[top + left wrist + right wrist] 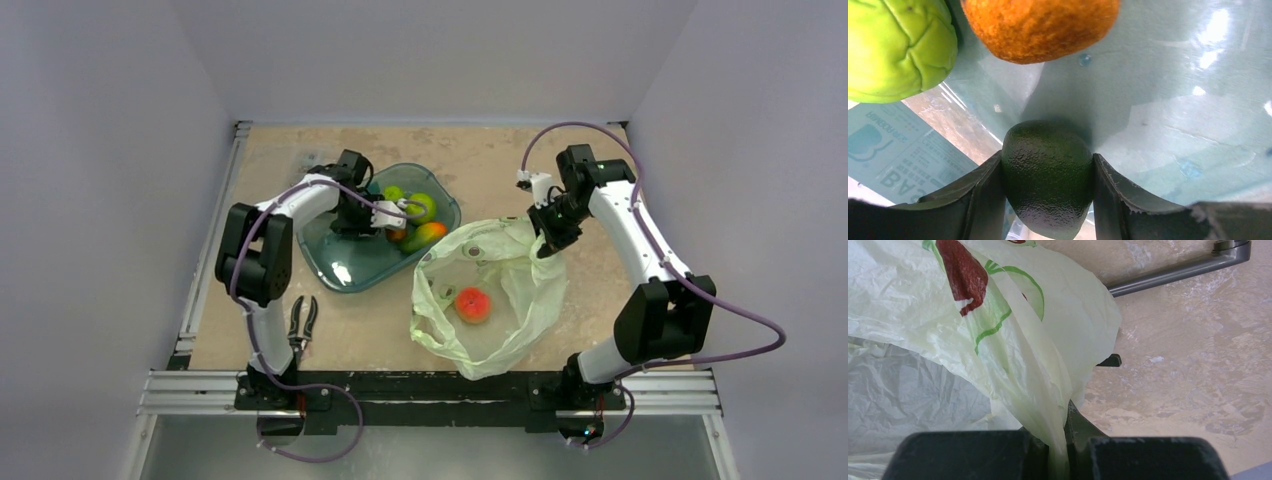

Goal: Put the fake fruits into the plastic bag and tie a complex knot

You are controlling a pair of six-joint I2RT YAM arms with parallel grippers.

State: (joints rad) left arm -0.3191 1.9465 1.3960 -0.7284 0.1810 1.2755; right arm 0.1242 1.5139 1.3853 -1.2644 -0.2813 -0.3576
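Observation:
In the left wrist view a dark green avocado (1047, 175) sits between the two fingers of my left gripper (1047, 156), both pressing its sides. That gripper (392, 215) is down inside the teal tub (345, 262). Beside it lie a green apple (423, 206), a lime (393, 192) and a green-orange mango (424, 236). Close up, a bumpy green fruit (895, 47) and an orange fruit (1040, 27) lie just ahead. The pale green plastic bag (520, 290) lies open with a peach (473, 304) inside. My right gripper (548, 240) is shut on the bag's far rim (998, 330).
Black-handled pliers (302, 322) lie near the left arm's base. A grey metal bar (1178, 270) crosses the tabletop beyond the bag in the right wrist view. A printed label (893, 150) shows at the tub's side.

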